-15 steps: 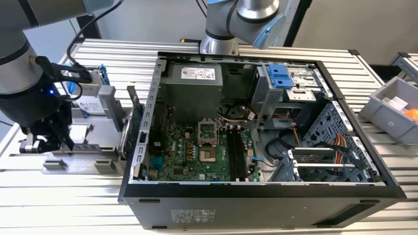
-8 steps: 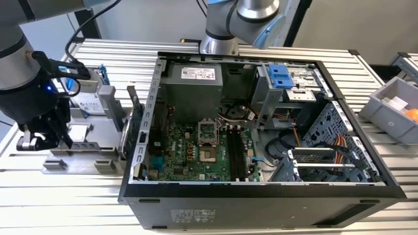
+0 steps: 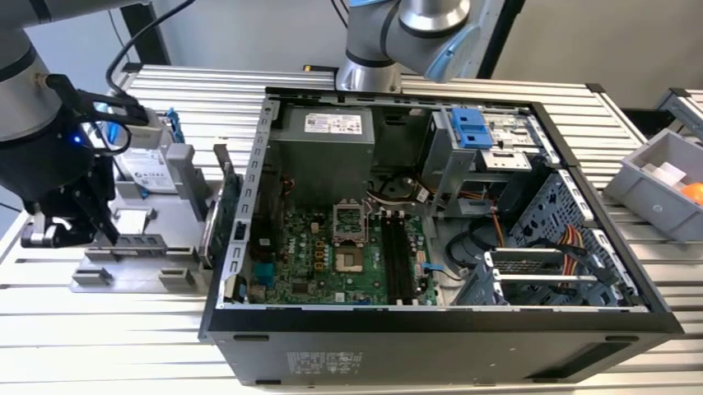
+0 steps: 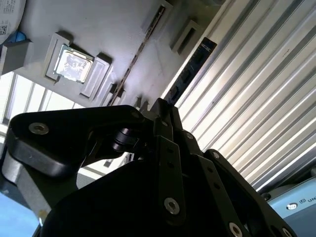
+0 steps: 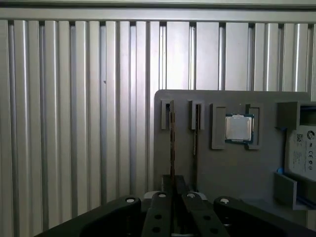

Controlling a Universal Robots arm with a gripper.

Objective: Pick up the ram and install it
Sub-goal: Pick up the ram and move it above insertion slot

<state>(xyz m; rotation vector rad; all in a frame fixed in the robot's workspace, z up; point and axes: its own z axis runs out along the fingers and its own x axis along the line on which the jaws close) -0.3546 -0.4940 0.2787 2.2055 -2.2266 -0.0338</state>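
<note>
1. Ribbed aluminium table [image 3: 110, 346] runs under everything. An open computer case [image 3: 439, 325] lies on it, and a grey holder [image 3: 121, 276] sits toward the exterior view's left, with the arm [image 3: 44, 140] bent low over it.
2. In both wrist views the ram [image 5: 172, 143] [image 4: 190, 69] is lifted out of the holder's outermost slot – the one next to the table's bare ribs. It is held above the holder, well apart from the case.
3. The gripper [image 5: 175, 178] [image 4: 162, 104] is down at the stick's near end, its fingers [image 5: 169, 190] drawn close together with the ram's thin edge running in between them – pinched on the stick, as far as both wrist views show.
4. A second stick [image 5: 196, 143] stands in the neighbouring slot, parallel to the ram and apart from it.
5. Beyond that slot a square processor chip [image 5: 239, 127] lies flat in its own recess, and a hard drive [image 5: 301, 153] lies at the holder's far side.
</note>
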